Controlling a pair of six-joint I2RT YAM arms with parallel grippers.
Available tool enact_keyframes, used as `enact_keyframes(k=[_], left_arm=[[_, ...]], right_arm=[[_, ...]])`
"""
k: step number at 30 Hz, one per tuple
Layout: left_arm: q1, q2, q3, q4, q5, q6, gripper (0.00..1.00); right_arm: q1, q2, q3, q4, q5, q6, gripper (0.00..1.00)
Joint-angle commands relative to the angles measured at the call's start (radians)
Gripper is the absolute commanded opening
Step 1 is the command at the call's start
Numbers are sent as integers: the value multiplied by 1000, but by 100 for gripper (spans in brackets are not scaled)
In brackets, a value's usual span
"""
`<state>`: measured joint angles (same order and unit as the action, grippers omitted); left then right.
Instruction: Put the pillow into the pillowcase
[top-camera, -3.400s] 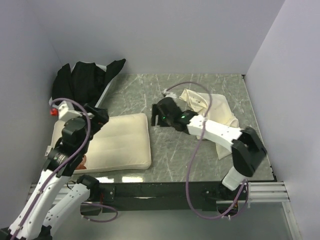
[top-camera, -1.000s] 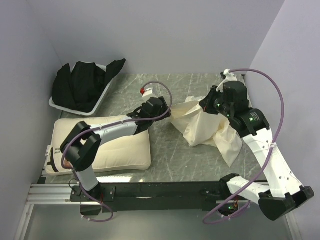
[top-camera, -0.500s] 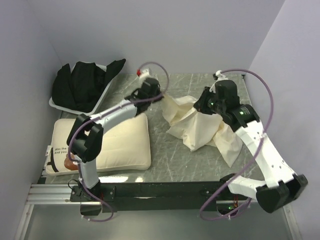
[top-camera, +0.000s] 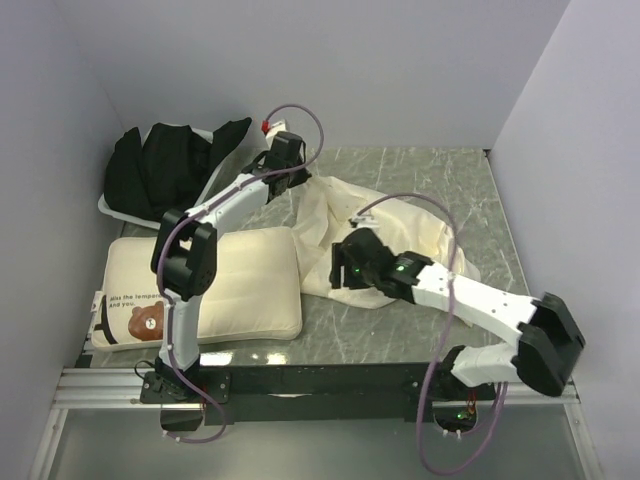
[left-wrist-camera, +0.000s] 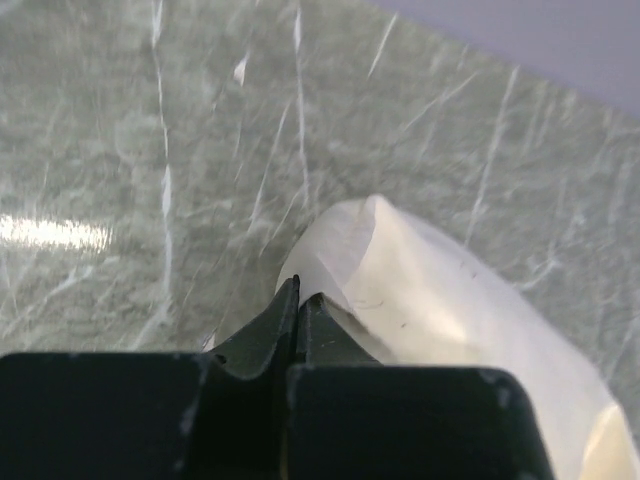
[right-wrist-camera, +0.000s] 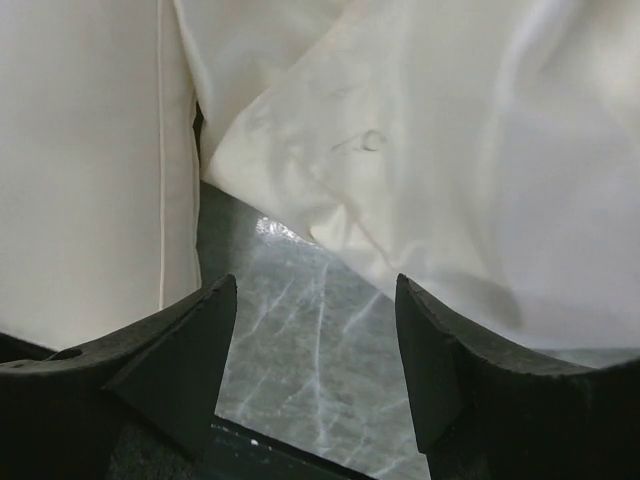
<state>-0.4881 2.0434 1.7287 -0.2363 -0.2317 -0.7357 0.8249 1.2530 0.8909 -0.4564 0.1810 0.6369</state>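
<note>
Cream and limp, the pillowcase (top-camera: 335, 215) is lying wrinkled across the middle of the green marbled surface (top-camera: 440, 170). The left tool (left-wrist-camera: 298, 295) is pinching one corner of it, jaws pressed fully together, at the upper centre of the top view. The right tool (right-wrist-camera: 315, 290) is hovering low with its jaws wide and gripping nothing, over the case's lower-left edge. The pillow (top-camera: 220, 285) is lying at the left, its long axis running left to right and its plain end just beside the case. The right arm is, I think, nearer to the edge that needs opening toward the pillow.
</note>
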Motion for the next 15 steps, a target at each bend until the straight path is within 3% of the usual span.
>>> enact_keyframes(k=[1,5,9,15], left_arm=[[5,8,68,-29,37,39,1],[8,8,66,-35,42,50,1],[11,3,52,-35,48,53,1],[16,-2,49,-43,52,64,1]], right_arm=[[78,137,54,157,120,61,71],[105,255,138,205,155,21,72],[92,448,319,139,192,1,73],[76,621,459,29,216,41,70]])
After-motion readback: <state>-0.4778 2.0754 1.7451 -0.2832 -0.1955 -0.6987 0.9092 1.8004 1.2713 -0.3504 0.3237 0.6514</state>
